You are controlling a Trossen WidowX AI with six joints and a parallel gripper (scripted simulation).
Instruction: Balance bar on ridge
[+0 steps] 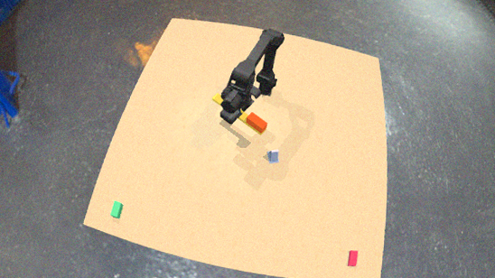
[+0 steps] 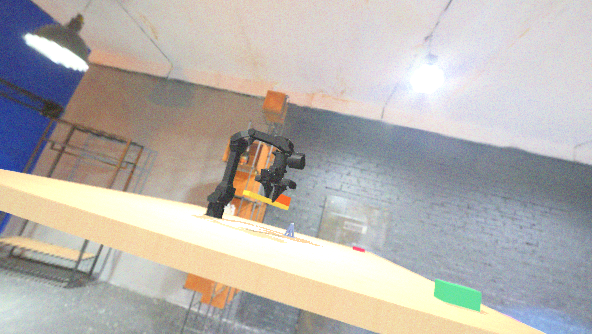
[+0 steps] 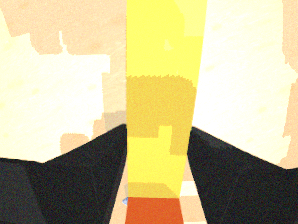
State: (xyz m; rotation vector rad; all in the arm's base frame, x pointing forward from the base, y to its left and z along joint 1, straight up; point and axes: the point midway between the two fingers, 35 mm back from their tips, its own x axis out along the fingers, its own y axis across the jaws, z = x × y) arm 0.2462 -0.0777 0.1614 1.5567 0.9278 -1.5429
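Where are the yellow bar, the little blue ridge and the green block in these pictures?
yellow bar [image 3: 160, 63], wrist view, its top face.
ridge [image 1: 273, 156], top view, its middle.
green block [image 1: 117, 209], top view, its top face.

The counter [image 1: 168, 179] is a flat board of light tan colour, and it stands over a grey floor [image 1: 48, 128]. Near the middle of the counter sits a small pale blue ridge [image 1: 273, 156]. A green block [image 1: 117, 209] lies close to one near corner, and a red block [image 1: 353, 257] lies close to the other near corner, well apart from it. The black base of the arm [image 1: 266, 85] stands on the far part. Soft shadows fall on the surface around the ridge.
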